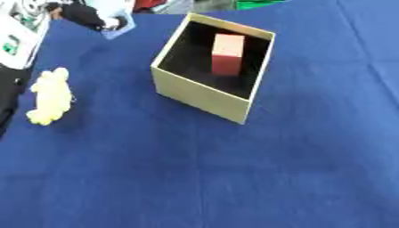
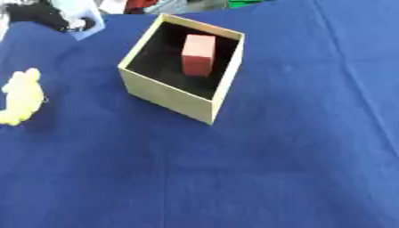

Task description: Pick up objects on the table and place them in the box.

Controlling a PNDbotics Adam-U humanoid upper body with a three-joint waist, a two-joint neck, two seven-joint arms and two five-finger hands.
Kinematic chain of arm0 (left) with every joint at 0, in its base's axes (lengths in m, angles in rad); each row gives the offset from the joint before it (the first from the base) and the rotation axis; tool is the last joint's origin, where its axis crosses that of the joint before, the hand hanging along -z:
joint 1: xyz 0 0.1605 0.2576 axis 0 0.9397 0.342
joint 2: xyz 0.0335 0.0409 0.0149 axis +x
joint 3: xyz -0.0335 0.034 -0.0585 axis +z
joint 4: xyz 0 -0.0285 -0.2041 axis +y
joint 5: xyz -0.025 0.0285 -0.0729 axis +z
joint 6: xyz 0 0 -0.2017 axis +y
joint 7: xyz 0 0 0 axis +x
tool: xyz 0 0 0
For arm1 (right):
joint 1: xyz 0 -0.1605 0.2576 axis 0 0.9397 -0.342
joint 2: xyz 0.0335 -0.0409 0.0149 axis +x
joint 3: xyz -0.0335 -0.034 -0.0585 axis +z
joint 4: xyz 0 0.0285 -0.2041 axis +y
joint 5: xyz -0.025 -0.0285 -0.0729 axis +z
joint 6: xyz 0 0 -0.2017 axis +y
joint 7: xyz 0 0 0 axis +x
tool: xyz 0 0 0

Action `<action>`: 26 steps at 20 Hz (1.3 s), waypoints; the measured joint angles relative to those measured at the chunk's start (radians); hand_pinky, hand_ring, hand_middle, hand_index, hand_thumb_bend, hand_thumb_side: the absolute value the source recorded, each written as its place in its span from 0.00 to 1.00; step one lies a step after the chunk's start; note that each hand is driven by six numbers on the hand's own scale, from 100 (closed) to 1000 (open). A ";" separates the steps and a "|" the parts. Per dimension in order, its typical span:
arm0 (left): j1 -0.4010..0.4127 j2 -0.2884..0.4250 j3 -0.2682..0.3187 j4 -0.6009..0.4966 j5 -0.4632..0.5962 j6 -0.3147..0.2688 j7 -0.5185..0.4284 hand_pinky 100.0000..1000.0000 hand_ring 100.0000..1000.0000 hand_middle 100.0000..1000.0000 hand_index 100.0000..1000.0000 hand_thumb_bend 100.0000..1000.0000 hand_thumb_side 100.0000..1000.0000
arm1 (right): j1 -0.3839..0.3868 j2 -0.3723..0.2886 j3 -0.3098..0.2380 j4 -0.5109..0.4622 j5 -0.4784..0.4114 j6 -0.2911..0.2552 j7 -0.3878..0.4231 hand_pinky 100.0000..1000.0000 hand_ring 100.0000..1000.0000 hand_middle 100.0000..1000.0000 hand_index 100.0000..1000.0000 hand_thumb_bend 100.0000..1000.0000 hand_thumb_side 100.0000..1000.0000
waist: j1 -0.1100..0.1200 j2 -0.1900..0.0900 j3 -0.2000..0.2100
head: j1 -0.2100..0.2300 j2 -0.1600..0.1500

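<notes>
An open tan cardboard box (image 1: 199, 95) with a dark inside stands on the blue cloth, left of centre towards the far side. A red block (image 1: 227, 54) stands upright inside it. A pale yellow soft toy (image 1: 50, 95) lies on the cloth at the far left, apart from the box. A black part of my left arm or hand (image 1: 8, 100) shows at the left edge, right beside the toy; I cannot make out more of it. My right hand is in neither view.
At the far left corner are something black, a light blue thing (image 1: 117, 27) and a white panel with green marks (image 1: 17, 38); I cannot tell whether any of it is part of my left arm. The blue tablecloth (image 1: 234, 178) spreads wide in front of and to the right of the box.
</notes>
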 measured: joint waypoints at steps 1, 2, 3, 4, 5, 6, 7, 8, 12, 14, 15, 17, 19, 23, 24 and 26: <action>-0.005 -0.008 -0.007 -0.011 0.003 -0.002 0.001 0.62 0.55 0.45 0.61 0.00 0.21 | -0.001 0.000 0.000 0.000 0.000 0.000 0.000 0.84 0.71 0.62 0.75 0.00 0.82 | 0.000 -0.001 -0.001 | 0.000 0.000; -0.010 -0.016 -0.014 -0.019 0.005 -0.003 0.001 0.62 0.55 0.45 0.61 0.00 0.22 | -0.002 0.000 0.000 0.000 0.000 -0.001 0.001 0.84 0.71 0.62 0.75 0.00 0.82 | 0.000 -0.002 -0.003 | 0.001 0.000; -0.015 -0.026 -0.021 -0.024 0.009 -0.004 0.002 0.62 0.55 0.45 0.61 0.00 0.23 | -0.002 0.000 0.000 0.000 0.000 -0.001 0.002 0.84 0.71 0.62 0.75 0.00 0.81 | 0.000 -0.003 -0.005 | 0.001 0.000; -0.020 -0.037 -0.026 -0.029 0.012 -0.006 0.003 0.62 0.55 0.45 0.61 0.00 0.23 | -0.002 0.000 0.000 0.000 0.000 -0.001 0.002 0.84 0.71 0.62 0.75 0.00 0.81 | 0.001 -0.003 -0.007 | 0.001 0.000; -0.025 -0.048 -0.031 -0.032 0.018 -0.009 0.005 0.62 0.55 0.46 0.61 0.00 0.23 | -0.004 0.000 0.000 0.000 -0.001 -0.001 0.002 0.84 0.71 0.62 0.75 0.00 0.81 | 0.001 -0.003 -0.007 | 0.002 0.000; -0.029 -0.059 -0.036 -0.037 0.026 -0.012 0.008 0.63 0.55 0.46 0.61 0.00 0.24 | -0.007 0.000 0.000 0.000 -0.001 -0.001 0.003 0.84 0.71 0.63 0.75 0.00 0.81 | 0.001 -0.003 -0.007 | 0.002 0.000; -0.033 -0.070 -0.041 -0.041 0.037 -0.017 0.013 0.62 0.55 0.46 0.61 0.00 0.26 | -0.010 0.001 0.001 0.000 -0.002 -0.001 0.003 0.84 0.71 0.63 0.75 0.00 0.81 | 0.002 -0.003 -0.008 | 0.002 0.000; -0.035 -0.080 -0.046 -0.044 0.048 -0.023 0.019 0.62 0.55 0.46 0.61 0.00 0.26 | -0.010 0.001 0.001 0.000 -0.002 -0.001 0.004 0.84 0.71 0.63 0.75 0.00 0.81 | 0.002 -0.003 -0.009 | 0.002 0.000; -0.035 -0.111 -0.074 -0.049 0.094 -0.051 0.046 0.63 0.55 0.46 0.61 0.00 0.31 | -0.017 0.001 0.001 0.000 -0.004 -0.002 0.007 0.84 0.71 0.63 0.75 0.00 0.81 | 0.006 -0.003 -0.015 | 0.001 0.000; -0.033 -0.124 -0.087 -0.048 0.120 -0.069 0.055 0.63 0.55 0.47 0.62 0.00 0.32 | -0.019 0.001 0.001 0.000 -0.005 -0.003 0.008 0.84 0.71 0.63 0.75 0.00 0.81 | 0.007 -0.003 -0.018 | -0.007 0.001; -0.030 -0.128 -0.094 -0.047 0.133 -0.079 0.058 0.63 0.55 0.47 0.62 0.00 0.32 | -0.019 0.001 0.001 0.000 -0.005 -0.003 0.008 0.84 0.71 0.63 0.75 0.00 0.81 | 0.007 -0.003 -0.019 | -0.013 0.004; -0.024 -0.133 -0.106 -0.041 0.153 -0.095 0.059 0.63 0.55 0.47 0.62 0.00 0.33 | -0.019 0.002 0.001 0.000 -0.005 -0.003 0.009 0.84 0.71 0.63 0.75 0.00 0.81 | 0.007 -0.003 -0.021 | -0.023 0.005; -0.018 -0.136 -0.115 -0.031 0.170 -0.108 0.057 0.63 0.55 0.47 0.62 0.00 0.34 | -0.020 0.002 0.001 0.000 -0.005 -0.003 0.009 0.84 0.71 0.62 0.75 0.00 0.81 | 0.008 -0.003 -0.021 | -0.028 0.012; -0.007 -0.146 -0.131 -0.008 0.192 -0.128 0.045 0.63 0.56 0.48 0.63 0.02 0.35 | -0.024 0.004 0.001 0.000 -0.006 -0.003 0.009 0.84 0.71 0.62 0.75 0.00 0.81 | 0.012 -0.003 -0.023 | -0.034 0.016; -0.005 -0.149 -0.135 -0.003 0.196 -0.131 0.042 0.64 0.56 0.48 0.63 0.09 0.37 | -0.025 0.004 0.001 0.000 -0.006 -0.003 0.009 0.84 0.71 0.62 0.75 0.00 0.81 | 0.012 -0.003 -0.023 | -0.034 0.018; -0.001 -0.150 -0.138 0.003 0.206 -0.135 0.038 0.64 0.57 0.50 0.64 0.20 0.40 | -0.027 0.007 0.001 0.000 -0.006 -0.003 0.009 0.84 0.71 0.62 0.75 0.00 0.81 | 0.012 -0.003 -0.024 | -0.034 0.021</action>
